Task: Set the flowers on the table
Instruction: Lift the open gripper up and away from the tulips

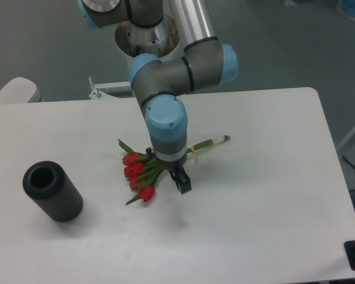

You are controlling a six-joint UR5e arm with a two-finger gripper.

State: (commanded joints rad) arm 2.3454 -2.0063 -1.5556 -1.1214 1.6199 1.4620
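Observation:
The flowers (137, 173), red tulip buds with green leaves and pale tied stems, lie flat on the white table (272, 201) near its middle. Their stems run up and right to a tip by the arm. My gripper (168, 170) hangs over the stems just right of the buds, pointing down, with its jaws apart. One dark finger (184, 184) shows to the lower right of the stems, clear of them; the other is mostly hidden under the blue wrist. Nothing is held.
A black ribbed cylinder (52, 190) stands upright at the table's left, open end facing up. The arm's base stands behind the table's far edge. A white chair-like edge shows at far left.

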